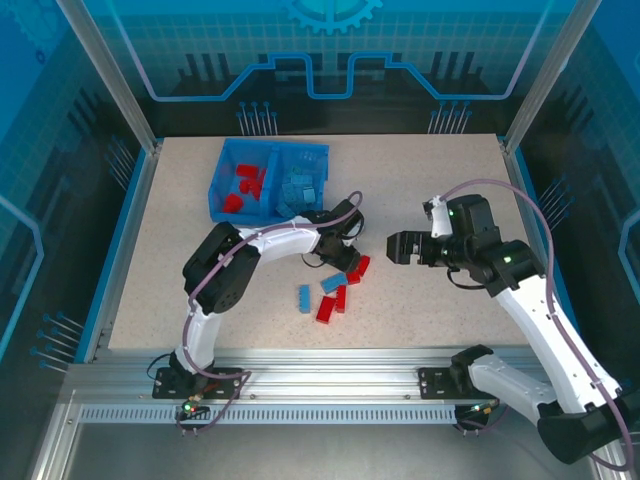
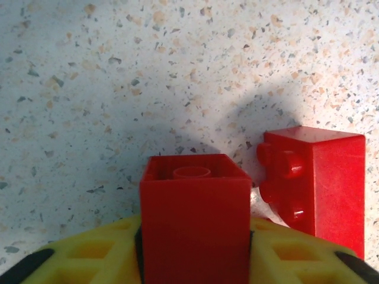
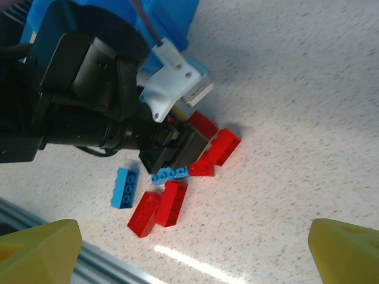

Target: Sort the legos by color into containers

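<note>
My left jaws are closed on a bright red studded plastic brick point(image 2: 195, 219). It stands on end between my yellow fingers point(image 2: 83, 263), low over the speckled desk point(image 2: 118, 89). I cannot tell whether it has left the surface yet. A second red brick point(image 2: 320, 183) lies on its side just beside it, studs facing the held one.

My right jaws stand wide open and empty, yellow fingertips point(image 3: 41, 245) far apart, to the right of the loose pile. In that pile a light blue brick point(image 1: 304, 297) and a pair of red bricks point(image 1: 327, 308) lie near each other on the desk.

The shallow blue plastic tray point(image 1: 216, 195) sits beyond my left arm point(image 1: 270, 245). Its left compartment holds red bricks point(image 1: 245, 185) and its right compartment holds light blue ones point(image 1: 300, 188).

I judge this to be the pick of a red brick, with the grasp made and the carry not yet done. The next move calls for a straight lift, so the neighbour is not dragged along. Then I must swing back over the tray's near wall, stop above the left compartment and let go there.
</note>
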